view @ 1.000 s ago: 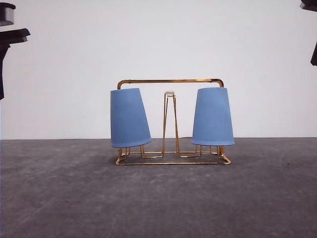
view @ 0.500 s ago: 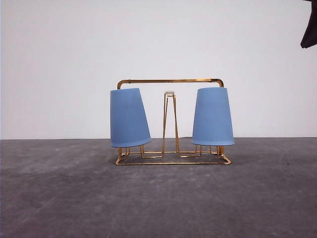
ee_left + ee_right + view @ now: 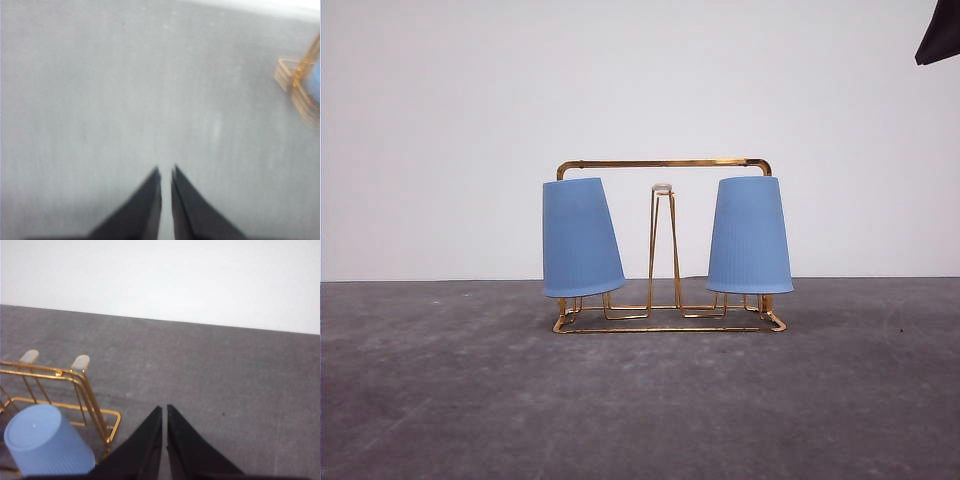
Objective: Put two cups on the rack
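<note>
Two light blue ribbed cups sit upside down on the gold wire rack [image 3: 665, 164] in the front view: one cup [image 3: 579, 238] at the rack's left end, tilted a little, the other cup [image 3: 750, 236] at its right end. The right wrist view looks down on one cup [image 3: 47, 447] and the rack's white-tipped prongs [image 3: 80, 362]. My right gripper [image 3: 164, 412] is shut and holds nothing, off to the side of the rack. My left gripper [image 3: 166, 174] is shut over bare grey table, with a corner of the rack [image 3: 300, 87] at the frame's edge.
The grey table [image 3: 640, 400] runs back to a plain white wall [image 3: 440, 120]. A dark part of the right arm [image 3: 940, 35] pokes in at the front view's top right corner.
The left arm has left the front view's top left corner. The right arm's dark part has risen and drawn back into the top right corner. Cups and rack have not moved.
</note>
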`<action>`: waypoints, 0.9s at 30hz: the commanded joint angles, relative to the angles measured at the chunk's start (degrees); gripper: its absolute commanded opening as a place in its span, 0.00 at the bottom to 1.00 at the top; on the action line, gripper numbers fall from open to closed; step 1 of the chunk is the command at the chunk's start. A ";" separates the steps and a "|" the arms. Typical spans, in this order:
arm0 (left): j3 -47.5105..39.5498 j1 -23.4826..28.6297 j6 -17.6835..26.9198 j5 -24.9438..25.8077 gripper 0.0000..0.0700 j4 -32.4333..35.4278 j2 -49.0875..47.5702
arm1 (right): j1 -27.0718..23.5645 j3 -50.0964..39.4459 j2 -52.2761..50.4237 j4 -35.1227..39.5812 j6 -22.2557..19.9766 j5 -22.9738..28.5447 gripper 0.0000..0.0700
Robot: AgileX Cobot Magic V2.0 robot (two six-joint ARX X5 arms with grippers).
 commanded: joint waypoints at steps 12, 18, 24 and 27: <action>-1.08 0.50 2.34 -1.58 0.02 0.08 -2.66 | -0.07 0.83 0.33 1.44 0.57 0.03 0.02; -1.07 0.50 2.34 -1.52 0.02 0.06 -2.72 | -0.07 0.83 0.33 1.44 0.57 0.02 0.02; -1.07 0.50 2.34 -1.52 0.02 0.06 -2.72 | -0.07 0.83 0.33 1.44 0.57 0.02 0.02; -1.07 0.50 2.34 -1.53 0.02 0.06 -2.72 | -0.07 0.83 0.33 1.44 0.57 0.02 0.02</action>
